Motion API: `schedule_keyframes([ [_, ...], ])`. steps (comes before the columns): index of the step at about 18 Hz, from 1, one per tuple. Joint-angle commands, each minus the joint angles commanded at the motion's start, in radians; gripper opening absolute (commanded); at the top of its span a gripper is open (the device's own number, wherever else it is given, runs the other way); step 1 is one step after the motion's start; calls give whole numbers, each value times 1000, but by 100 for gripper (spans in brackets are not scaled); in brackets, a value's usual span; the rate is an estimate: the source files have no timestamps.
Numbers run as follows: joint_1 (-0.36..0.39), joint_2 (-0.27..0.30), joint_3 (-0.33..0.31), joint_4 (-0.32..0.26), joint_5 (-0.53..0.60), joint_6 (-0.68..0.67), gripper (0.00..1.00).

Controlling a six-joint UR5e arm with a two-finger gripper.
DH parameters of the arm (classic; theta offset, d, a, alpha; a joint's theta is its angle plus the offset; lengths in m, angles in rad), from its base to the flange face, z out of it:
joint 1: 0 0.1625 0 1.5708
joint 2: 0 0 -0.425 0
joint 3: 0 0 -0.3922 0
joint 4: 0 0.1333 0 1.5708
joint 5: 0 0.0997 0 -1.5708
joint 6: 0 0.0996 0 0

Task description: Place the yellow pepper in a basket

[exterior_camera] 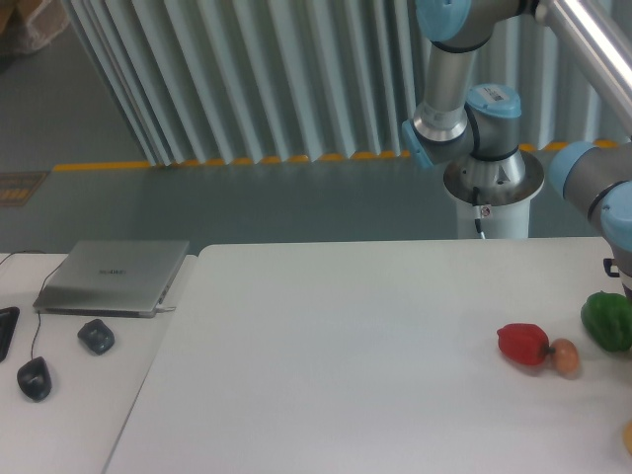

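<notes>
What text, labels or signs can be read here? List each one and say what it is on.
Laptop: a small logo on the closed lid, too blurred to read.
Robot base: a small red-and-white sticker, too small to read.
Floor sign at the left edge: orange-striped, nothing legible.
No other text shows.

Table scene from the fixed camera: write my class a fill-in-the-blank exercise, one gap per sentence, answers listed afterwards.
1. The red pepper lies to the ___ of the green pepper in the picture.
2. The small orange-brown thing touches the ___ pepper.
3. The closed laptop sits on the table's ___ side in the picture.
4. Only a sliver of the yellow pepper shows, at the picture's ___ edge.

Answers: left; red; left; right
</notes>
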Motion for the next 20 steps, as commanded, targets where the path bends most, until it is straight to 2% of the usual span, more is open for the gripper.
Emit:
schedule_keyframes([
  [2,0,-3,-11,22,40,0,100],
  [7,0,-35,-8,61,42,0,100],
  [20,2,-77,-11,107,68,5,100],
])
